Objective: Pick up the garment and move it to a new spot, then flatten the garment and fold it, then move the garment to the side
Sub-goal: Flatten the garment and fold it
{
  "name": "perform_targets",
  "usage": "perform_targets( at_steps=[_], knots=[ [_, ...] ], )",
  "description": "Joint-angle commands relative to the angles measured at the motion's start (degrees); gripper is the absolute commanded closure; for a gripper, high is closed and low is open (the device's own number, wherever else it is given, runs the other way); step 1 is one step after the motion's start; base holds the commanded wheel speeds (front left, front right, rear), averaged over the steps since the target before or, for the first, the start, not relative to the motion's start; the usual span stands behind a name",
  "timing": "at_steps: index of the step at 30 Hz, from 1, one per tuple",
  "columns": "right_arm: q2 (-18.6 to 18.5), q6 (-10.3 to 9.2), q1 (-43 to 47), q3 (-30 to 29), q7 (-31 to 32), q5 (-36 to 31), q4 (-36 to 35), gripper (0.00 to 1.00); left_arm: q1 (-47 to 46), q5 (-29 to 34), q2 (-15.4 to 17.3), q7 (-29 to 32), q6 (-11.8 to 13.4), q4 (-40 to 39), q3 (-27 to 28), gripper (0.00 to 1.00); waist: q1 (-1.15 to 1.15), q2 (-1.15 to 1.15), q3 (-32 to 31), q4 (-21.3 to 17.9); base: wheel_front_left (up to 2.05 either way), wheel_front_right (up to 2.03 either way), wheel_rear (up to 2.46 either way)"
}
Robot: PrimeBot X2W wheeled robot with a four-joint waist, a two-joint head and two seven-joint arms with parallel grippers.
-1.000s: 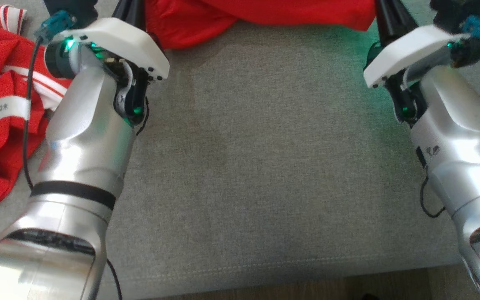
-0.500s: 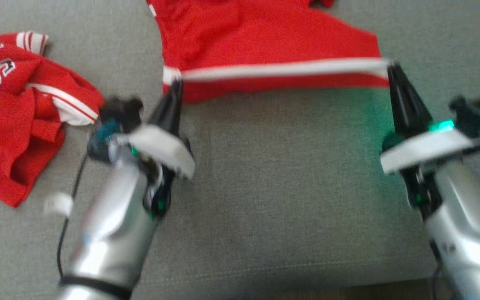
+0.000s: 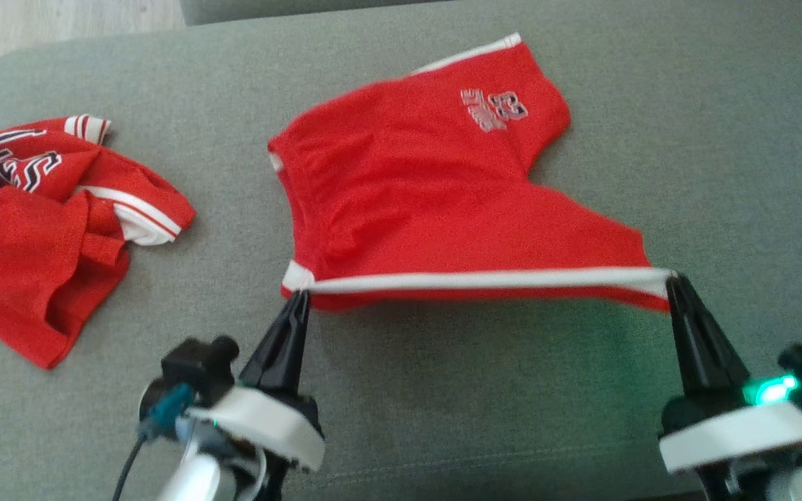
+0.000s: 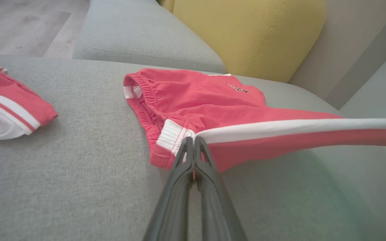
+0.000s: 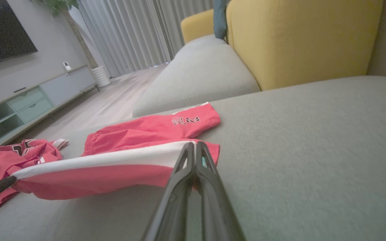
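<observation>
Shorts (image 3: 429,202), red with a white side stripe (image 3: 484,280), sit mid-seat on a grey sofa (image 3: 477,403), and their near side is pinched at both ends. Nearest the seat's front edge, the left end effector (image 3: 300,296) is closed on the stripe's waistband end; the left wrist view shows its fingers (image 4: 183,157) pressed together on the cloth beside the white ribbed band. The right end effector (image 3: 672,278) is likewise clamped on the stripe's other end, at the leg hem, its tips (image 5: 193,144) meeting over the fabric. Between the two the stripe runs taut and nearly straight, parallel to the front edge and raised off the seat, with shadow under it. Beyond it the rest of the shorts slopes down and lies on the seat, the gathered waistband toward the left and a leg with a small print toward the far edge. A crumpled red jersey (image 3: 32,236) lies apart near the seat's left edge. Past the far edge stands a yellow cushion (image 4: 246,33).
</observation>
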Motion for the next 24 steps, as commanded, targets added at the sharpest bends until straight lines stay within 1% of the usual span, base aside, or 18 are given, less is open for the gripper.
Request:
perform_targets(
  at_steps=[1,4,7,10,12,15,19,24],
  knots=[
    [0.1,-0.04,1.2,-0.1,1.5,-0.6,-4.0,1.0,0.4,0.2,1.2,1.0,1.0,-4.5,1.6,1.0,0.01,0.0,-0.6,0.0,0.0,0.0,0.0],
    [1.1,-0.04,5.3,-1.8,4.9,-0.8,-8.5,1.0,4.7,0.3,2.4,3.8,2.8,-11.3,1.4,1.0,0.01,0.0,-1.0,-0.1,0.0,0.0,0.0],
    [1.1,-0.04,6.4,-2.9,7.1,-0.9,-10.9,1.0,6.4,0.4,3.3,5.9,3.9,-16.2,1.4,1.0,0.01,0.0,-0.5,-0.1,0.0,0.0,0.0],
    [0.7,-0.04,4.9,-3.4,8.2,-0.8,-11.3,1.0,5.6,0.3,4.1,7.3,3.7,-18.0,1.6,1.0,0.01,0.0,0.8,0.1,0.0,0.0,0.0],
    [0.1,-0.04,2.6,-3.8,8.5,-0.5,-10.4,1.0,3.6,0.0,4.4,8.1,2.9,-17.7,1.6,1.0,0.01,0.0,2.2,0.3,0.0,0.0,0.0],
    [-1.4,-0.04,-3.0,-4.2,8.6,0.0,-7.6,1.0,-0.9,-0.1,4.8,9.1,1.5,-16.1,1.6,1.0,0.01,0.0,5.5,0.6,0.0,0.0,0.0],
    [-3.9,-0.04,-14.0,-3.4,8.1,1.2,-1.6,1.0,-8.1,-0.4,4.7,9.8,-0.1,-13.2,2.3,1.0,0.01,0.0,10.8,0.9,0.0,0.0,0.0],
    [-7.0,-0.04,-29.3,-1.4,7.7,2.3,8.8,1.0,-18.4,-0.8,3.7,9.0,-2.4,-7.5,3.0,1.0,0.01,0.0,16.9,3.0,0.0,0.0,0.0]
  ],
)
